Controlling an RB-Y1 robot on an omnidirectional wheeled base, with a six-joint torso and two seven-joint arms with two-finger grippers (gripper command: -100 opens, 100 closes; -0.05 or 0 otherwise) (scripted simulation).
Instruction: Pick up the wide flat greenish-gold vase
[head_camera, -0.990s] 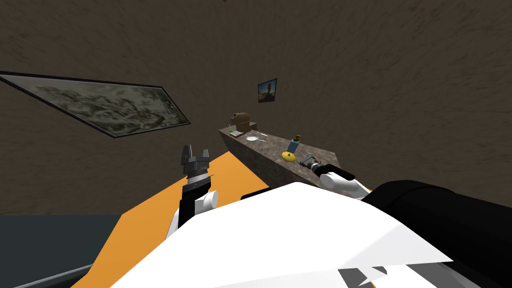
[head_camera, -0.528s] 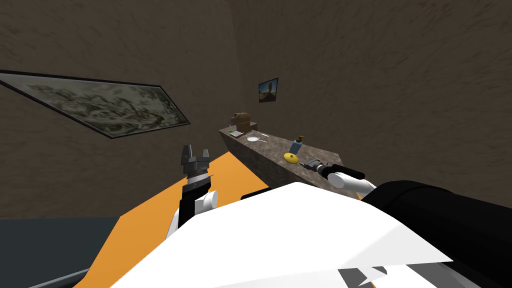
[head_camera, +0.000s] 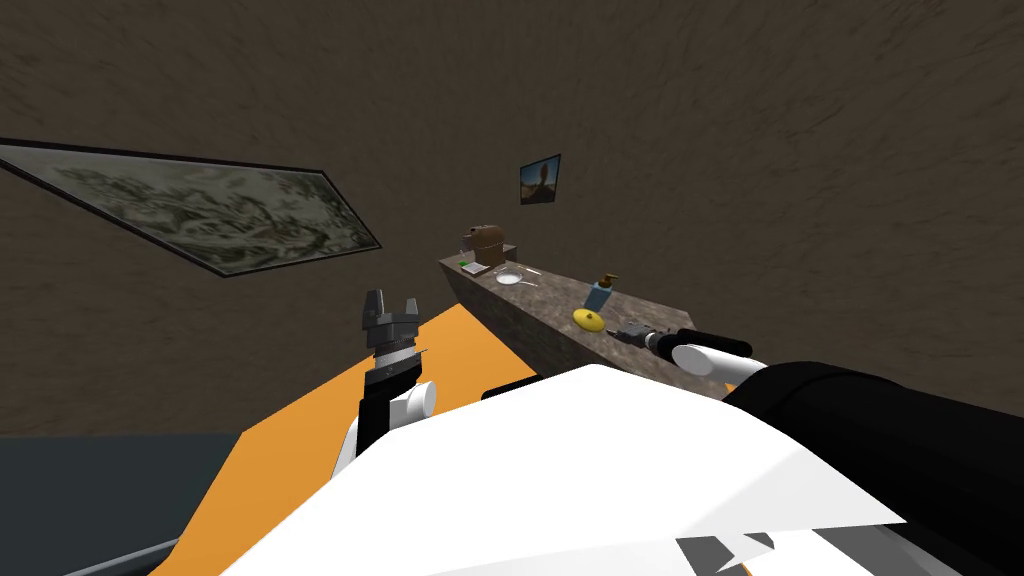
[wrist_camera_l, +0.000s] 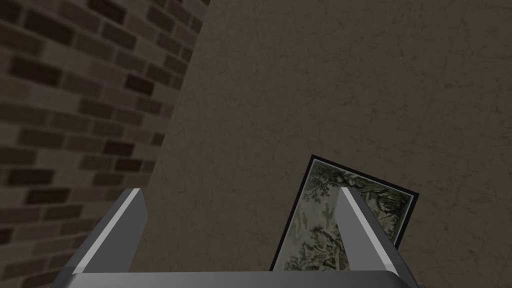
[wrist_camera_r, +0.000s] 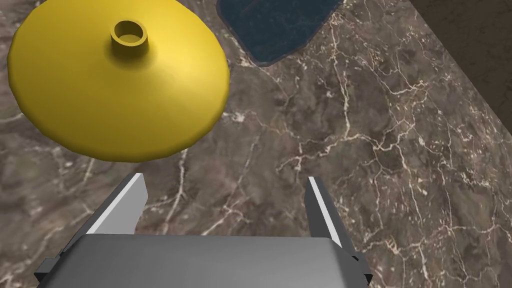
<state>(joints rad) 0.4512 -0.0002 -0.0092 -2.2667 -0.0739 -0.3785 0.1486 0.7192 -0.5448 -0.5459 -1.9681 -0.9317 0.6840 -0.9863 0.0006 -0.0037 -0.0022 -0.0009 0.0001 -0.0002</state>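
The wide flat yellow-gold vase (wrist_camera_r: 117, 80) with a small round neck sits on the brown marbled counter (wrist_camera_r: 380, 150). In the head view the vase (head_camera: 590, 320) lies near the counter's near end. My right gripper (wrist_camera_r: 225, 192) hovers open over bare counter, just short of the vase and off to one side; nothing is between its fingers. In the head view that gripper (head_camera: 628, 333) is just right of the vase. My left gripper (head_camera: 390, 310) is raised over the orange floor, open and empty, fingers (wrist_camera_l: 127, 220) wide apart.
A blue bottle (head_camera: 600, 293) stands just behind the vase, its base (wrist_camera_r: 275, 25) close by. Farther along the counter (head_camera: 520, 310) are a white dish (head_camera: 508, 278), a brown box (head_camera: 487, 243) and a small green item (head_camera: 464, 264). Dark walls close in behind.
My right arm has shifted to the right in the head view, as have the vase and counter; its gripper is still close beside the vase. The left arm has not moved.
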